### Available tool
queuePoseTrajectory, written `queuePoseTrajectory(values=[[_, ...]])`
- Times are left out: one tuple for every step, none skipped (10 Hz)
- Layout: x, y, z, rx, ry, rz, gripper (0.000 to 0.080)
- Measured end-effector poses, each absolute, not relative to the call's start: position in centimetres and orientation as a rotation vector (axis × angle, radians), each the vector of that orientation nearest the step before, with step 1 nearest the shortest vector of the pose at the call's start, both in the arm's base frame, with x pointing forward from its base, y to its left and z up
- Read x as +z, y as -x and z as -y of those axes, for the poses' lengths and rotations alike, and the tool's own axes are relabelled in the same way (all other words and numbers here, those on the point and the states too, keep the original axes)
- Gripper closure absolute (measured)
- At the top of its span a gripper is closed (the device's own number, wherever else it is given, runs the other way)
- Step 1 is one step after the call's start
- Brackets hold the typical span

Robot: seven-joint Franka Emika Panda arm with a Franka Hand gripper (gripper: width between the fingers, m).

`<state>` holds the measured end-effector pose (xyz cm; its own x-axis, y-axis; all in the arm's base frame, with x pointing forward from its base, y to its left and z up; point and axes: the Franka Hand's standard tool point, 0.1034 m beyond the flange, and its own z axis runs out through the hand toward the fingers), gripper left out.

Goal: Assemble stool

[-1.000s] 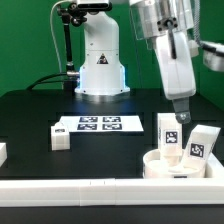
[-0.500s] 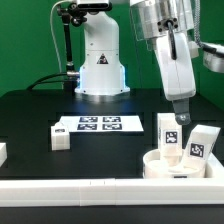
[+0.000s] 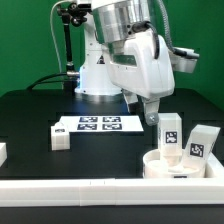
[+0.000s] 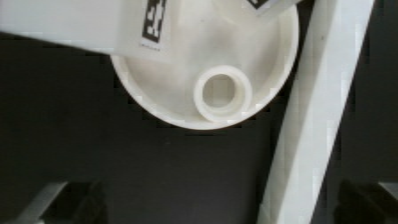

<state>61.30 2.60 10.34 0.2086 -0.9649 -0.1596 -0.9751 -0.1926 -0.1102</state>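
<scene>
The round white seat disc (image 3: 183,166) lies at the exterior view's lower right, against the front rail. Two white leg blocks with tags stand on it, the left one upright and the right one leaning. A third leg block (image 3: 62,138) lies on the table at the left. My gripper (image 3: 150,113) hangs just left of the upright leg, apart from it. In the wrist view the seat disc (image 4: 187,65) shows a round socket (image 4: 222,92) and a tagged leg (image 4: 98,25). The gripper (image 4: 214,205) is open and empty.
The marker board (image 3: 98,124) lies mid-table by the robot base. A long white rail (image 3: 90,188) runs along the front, also seen in the wrist view (image 4: 329,120). Another white block (image 3: 2,152) sits at the exterior view's left edge.
The arm has swung toward the exterior view's left and turned its wrist. The gripper has left its place above the upright leg. The legs and seat have not moved.
</scene>
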Motion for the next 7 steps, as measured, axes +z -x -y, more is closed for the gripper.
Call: queuePoseTrajectory(values=[[10.3, -61.3, -2.5, 0.075, 2.321, -1.826, 0.015], [10.3, -61.3, -2.4, 0.062, 2.403, -1.715, 0.015], [10.3, -61.3, -2.4, 0.052, 2.467, -1.621, 0.015], [9.9, -60.8, -1.9, 0.053, 2.638, -1.408, 0.015], [9.5, -60.4, -1.2, 0.041, 2.769, -1.191, 0.015], [9.4, -60.2, -0.8, 0.032, 2.859, -1.015, 0.015], [9.3, -60.1, -0.5, 0.025, 2.936, -0.857, 0.015]])
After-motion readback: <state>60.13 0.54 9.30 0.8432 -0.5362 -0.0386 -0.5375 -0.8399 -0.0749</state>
